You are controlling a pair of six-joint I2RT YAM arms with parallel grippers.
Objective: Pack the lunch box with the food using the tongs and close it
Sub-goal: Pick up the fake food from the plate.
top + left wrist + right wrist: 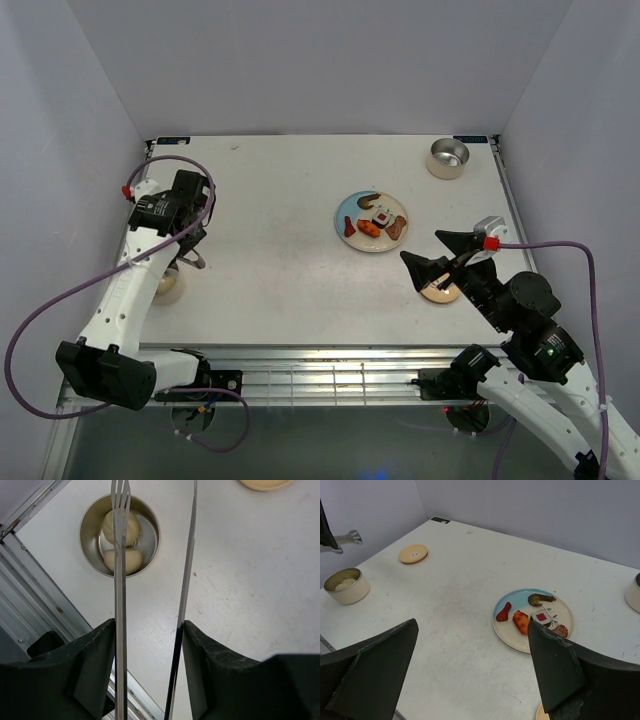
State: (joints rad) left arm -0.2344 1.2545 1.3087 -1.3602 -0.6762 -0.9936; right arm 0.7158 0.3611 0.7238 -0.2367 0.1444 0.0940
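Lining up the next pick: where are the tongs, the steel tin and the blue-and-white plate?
tongs [120, 590], left wrist view, forked arm
steel tin [86, 530], left wrist view, left rim
blue-and-white plate [520, 600], right wrist view, bare blue rim

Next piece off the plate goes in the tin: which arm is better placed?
Left. The left gripper holds the tongs, one tip over the tin with two dumplings; the right gripper is open, holding nothing.

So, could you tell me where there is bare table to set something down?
Bare: the middle between the tin and the plate, and the far strip left of the steel bowl. Crowded: near right, where the right gripper hangs over a tan lid.
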